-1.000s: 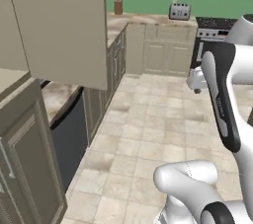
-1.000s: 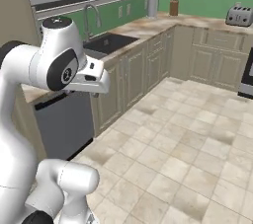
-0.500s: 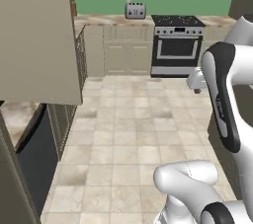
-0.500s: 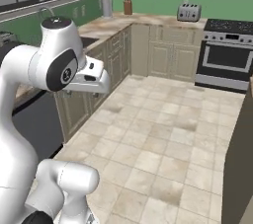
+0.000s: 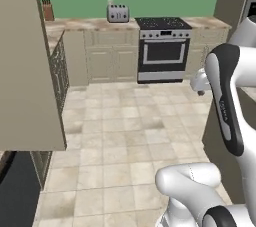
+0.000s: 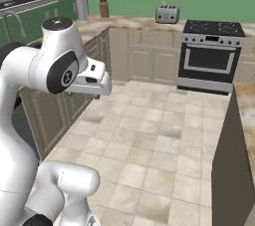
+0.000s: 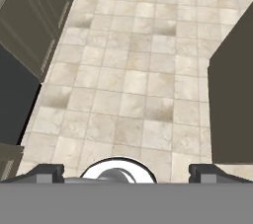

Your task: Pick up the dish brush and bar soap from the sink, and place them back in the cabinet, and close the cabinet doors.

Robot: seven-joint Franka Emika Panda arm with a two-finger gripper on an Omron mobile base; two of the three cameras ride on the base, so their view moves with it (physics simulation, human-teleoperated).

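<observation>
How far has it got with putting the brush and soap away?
Nothing looks done yet. The gripper is open and empty, pointing down at the floor tiles. The base faces the stove, with the faucet off at the edge. Left to do: fetch brush and soap, shelve both, shut the doors.

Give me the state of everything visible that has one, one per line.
gripper: open, holding nothing, pointed down at the tiled floor.
oven door: closed.
base cabinet doors: closed.
toaster: upright on the counter.
knife block: upright on the counter.
</observation>
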